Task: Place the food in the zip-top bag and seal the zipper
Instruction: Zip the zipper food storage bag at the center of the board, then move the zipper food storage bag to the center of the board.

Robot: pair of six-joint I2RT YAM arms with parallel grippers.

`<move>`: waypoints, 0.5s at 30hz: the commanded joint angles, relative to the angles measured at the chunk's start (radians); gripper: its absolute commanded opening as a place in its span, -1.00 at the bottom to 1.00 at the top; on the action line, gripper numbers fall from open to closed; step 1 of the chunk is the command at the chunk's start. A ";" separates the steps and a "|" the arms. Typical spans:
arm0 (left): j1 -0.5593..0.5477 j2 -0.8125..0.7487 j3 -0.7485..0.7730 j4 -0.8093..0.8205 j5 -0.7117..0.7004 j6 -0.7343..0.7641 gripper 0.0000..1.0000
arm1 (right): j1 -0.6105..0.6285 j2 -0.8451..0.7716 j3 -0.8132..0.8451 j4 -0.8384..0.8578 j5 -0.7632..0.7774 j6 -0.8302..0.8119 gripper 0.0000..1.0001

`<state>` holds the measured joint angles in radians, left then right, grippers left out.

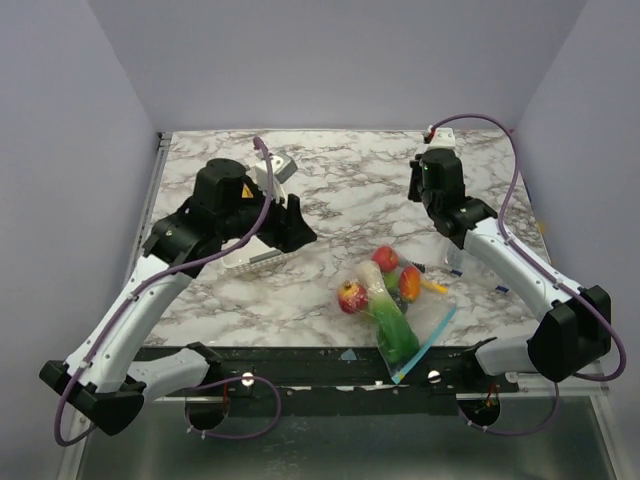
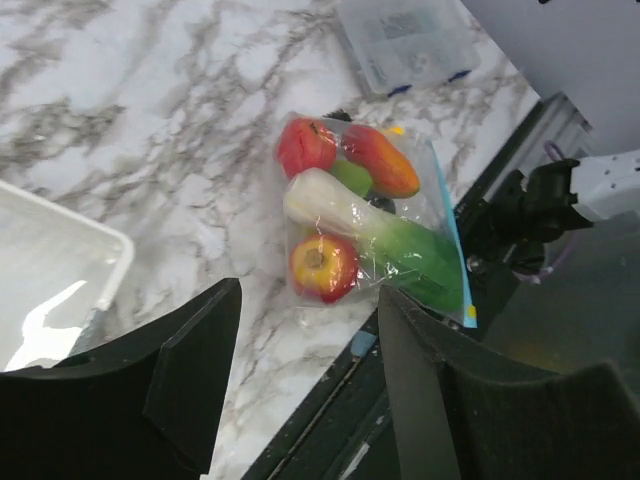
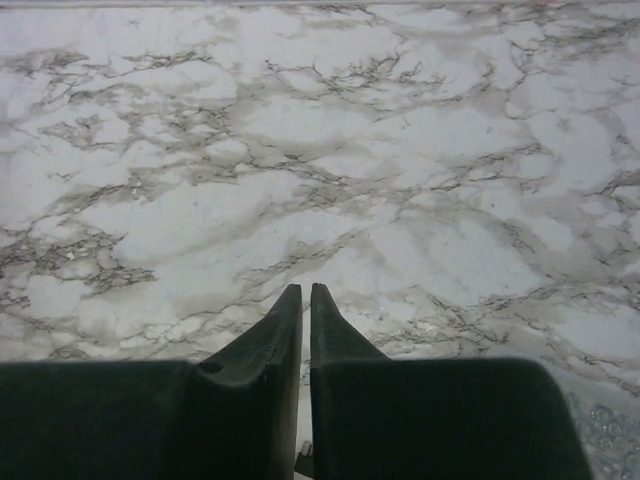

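Glossy smooth plastic food (image 2: 340, 215) at frame centre, crinkly clear plastic zip-top bag (image 2: 425, 170) with shiny creases, smooth light-blue plastic zipper (image 2: 455, 250), smooth marble-patterned table (image 3: 300, 150), white glossy plastic basket (image 2: 60, 260) at left, matt black left gripper (image 2: 310, 295) below.

Soft, even light falls on the bench (image 1: 340, 190), shadows faint. The zip-top bag (image 2: 432, 205) glints; left of it the basket (image 2: 60, 270) is overexposed.
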<state>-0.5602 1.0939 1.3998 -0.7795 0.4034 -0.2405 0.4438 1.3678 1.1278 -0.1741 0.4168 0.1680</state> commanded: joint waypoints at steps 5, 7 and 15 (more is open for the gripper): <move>-0.104 0.173 -0.282 0.322 0.307 -0.217 0.13 | 0.002 -0.024 0.114 -0.299 -0.148 0.233 0.45; -0.141 0.222 -0.299 0.374 0.305 -0.250 0.12 | 0.003 -0.031 0.147 -0.417 -0.183 0.275 0.50; -0.216 0.358 -0.271 0.358 0.133 -0.225 0.10 | 0.002 -0.180 -0.017 -0.582 -0.327 0.334 0.77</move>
<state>-0.7643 1.4101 1.0920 -0.4538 0.6323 -0.4660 0.4438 1.2839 1.2098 -0.6235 0.1856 0.4469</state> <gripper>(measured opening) 0.555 0.873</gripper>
